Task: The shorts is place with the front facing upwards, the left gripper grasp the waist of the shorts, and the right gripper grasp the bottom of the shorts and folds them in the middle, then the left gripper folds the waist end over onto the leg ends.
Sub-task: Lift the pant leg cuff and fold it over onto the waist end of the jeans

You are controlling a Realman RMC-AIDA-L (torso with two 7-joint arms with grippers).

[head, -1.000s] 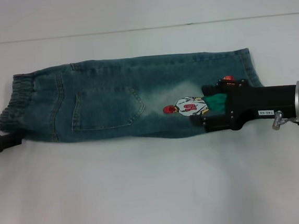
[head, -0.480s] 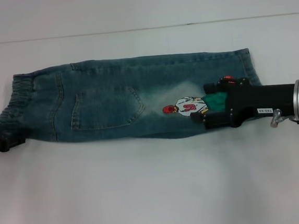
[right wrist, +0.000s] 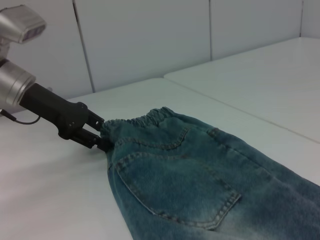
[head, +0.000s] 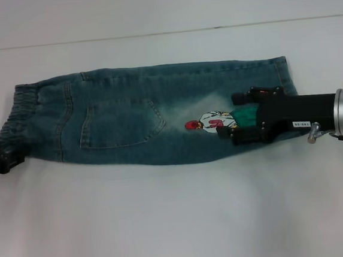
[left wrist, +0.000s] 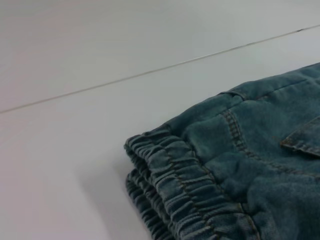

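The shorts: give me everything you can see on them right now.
The shorts look like blue-green washed denim, already folded lengthwise and lying flat on the white table. A patch pocket faces up, beside a pale faded area and a small cartoon print. The gathered elastic waist points toward the robot's left, where the left tool meets its near corner. The right tool sits over the fabric near the hemmed leg ends.

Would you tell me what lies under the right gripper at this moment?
The right gripper sits over the shorts near the leg ends, beside a cartoon print. A green print patch shows between its fingers; only the print and denim directly beneath the gripper are covered.
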